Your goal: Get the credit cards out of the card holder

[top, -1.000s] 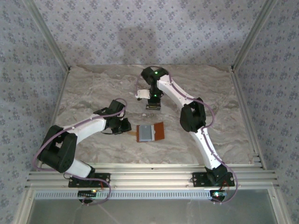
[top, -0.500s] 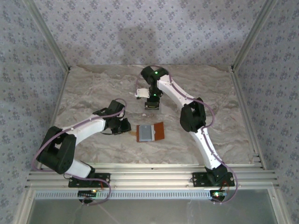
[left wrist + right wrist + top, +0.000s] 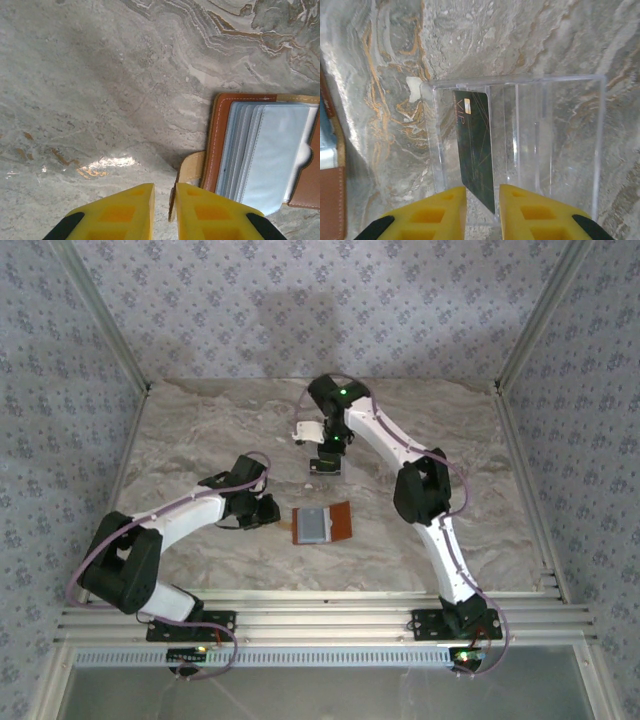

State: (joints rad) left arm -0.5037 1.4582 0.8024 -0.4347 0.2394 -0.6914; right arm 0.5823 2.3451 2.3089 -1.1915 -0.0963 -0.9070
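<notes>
left claw (image 3: 164, 192) part open beside tan strap (image 3: 190, 167) of leathery card holder (image 3: 220, 140). right claw (image 3: 483, 194) apart around glossy dark card (image 3: 474, 140) standing in clear tray (image 3: 545, 80), 12 o'clock of holder.

**Three Lenses, One Table**

The fixed camera looks down from behind the arms across the whole grey marble-patterned table (image 3: 200, 440). Both wrist cameras look down from close by, each catching the orange-brown leather-like card holder (image 3: 322, 524) seen from above.
</notes>
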